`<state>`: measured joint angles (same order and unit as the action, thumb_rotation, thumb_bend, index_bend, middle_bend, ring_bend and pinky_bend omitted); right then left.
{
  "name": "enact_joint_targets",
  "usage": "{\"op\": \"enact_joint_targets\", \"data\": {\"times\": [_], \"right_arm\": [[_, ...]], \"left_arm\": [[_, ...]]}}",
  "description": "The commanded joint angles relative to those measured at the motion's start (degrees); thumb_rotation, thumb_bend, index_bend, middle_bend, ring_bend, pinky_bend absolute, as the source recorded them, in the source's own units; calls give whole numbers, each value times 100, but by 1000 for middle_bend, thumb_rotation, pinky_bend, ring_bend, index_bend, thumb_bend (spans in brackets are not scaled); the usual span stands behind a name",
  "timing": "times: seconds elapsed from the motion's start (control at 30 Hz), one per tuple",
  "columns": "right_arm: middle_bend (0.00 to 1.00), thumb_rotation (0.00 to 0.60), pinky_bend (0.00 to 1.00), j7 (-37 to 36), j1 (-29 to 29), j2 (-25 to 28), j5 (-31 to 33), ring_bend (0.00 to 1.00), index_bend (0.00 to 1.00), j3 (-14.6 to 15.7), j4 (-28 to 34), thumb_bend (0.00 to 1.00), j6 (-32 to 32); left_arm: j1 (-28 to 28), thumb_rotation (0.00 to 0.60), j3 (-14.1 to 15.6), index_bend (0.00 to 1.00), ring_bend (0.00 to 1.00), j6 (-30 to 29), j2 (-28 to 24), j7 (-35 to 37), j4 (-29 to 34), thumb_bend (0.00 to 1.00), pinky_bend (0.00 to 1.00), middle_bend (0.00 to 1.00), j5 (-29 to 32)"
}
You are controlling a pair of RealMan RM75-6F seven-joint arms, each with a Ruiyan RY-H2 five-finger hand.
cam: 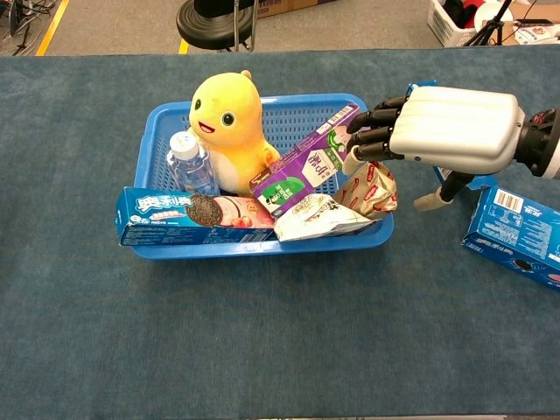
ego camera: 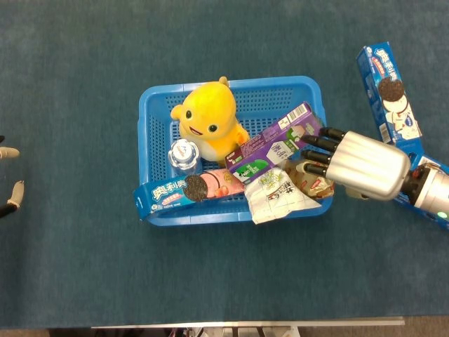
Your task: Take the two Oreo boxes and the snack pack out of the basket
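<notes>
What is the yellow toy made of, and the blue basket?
The yellow toy looks like soft plush fabric: fuzzy, matte surface and rounded, stuffed shape. The blue basket looks like hard plastic, slightly glossy, with a moulded grid of small holes in its walls.

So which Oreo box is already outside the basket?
The blue Oreo box on the table beside the right robot hand; the pink-fronted one still lies in the basket.

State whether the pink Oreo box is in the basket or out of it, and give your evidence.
In: the pink Oreo box lies along the front of the blue basket, one end jutting past its left rim.
</notes>
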<state>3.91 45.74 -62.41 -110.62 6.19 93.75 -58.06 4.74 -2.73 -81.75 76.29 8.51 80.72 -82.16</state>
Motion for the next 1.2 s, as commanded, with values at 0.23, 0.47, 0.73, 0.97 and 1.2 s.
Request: {"op": "enact_joint_targets", "data": {"times": [0.23, 0.47, 0.73, 0.97, 1.2], "right_arm": [[370, 600, 253, -223, 51, -393, 6, 174, 349, -83, -393, 0, -56], [443, 600, 253, -340, 90, -599, -26, 196, 445, -84, -626, 0, -109], [553, 600, 253, -361, 59, -758, -20, 255, 595, -83, -797, 0, -239], [635, 600, 253, -345, 14, -862, 20, 313, 701, -92, -941, 0, -340], [707, 600, 251, -364, -72, -958, 39, 384, 796, -208, -1072, 0, -707]], "left_arm": [[-28, 600, 13, 317, 109, 6, 22, 77, -63, 343, 358, 192, 22], [-63, 600, 21, 317, 109, -8, 41, 186, -149, 344, 358, 192, 29], [-85, 600, 27, 317, 109, -33, 58, 241, -197, 344, 358, 192, 9], [-89, 600, 25, 317, 109, -31, 65, 243, -204, 344, 358, 192, 7], [-87, 600, 17, 317, 109, -30, 61, 238, -198, 344, 358, 192, 1]]}}
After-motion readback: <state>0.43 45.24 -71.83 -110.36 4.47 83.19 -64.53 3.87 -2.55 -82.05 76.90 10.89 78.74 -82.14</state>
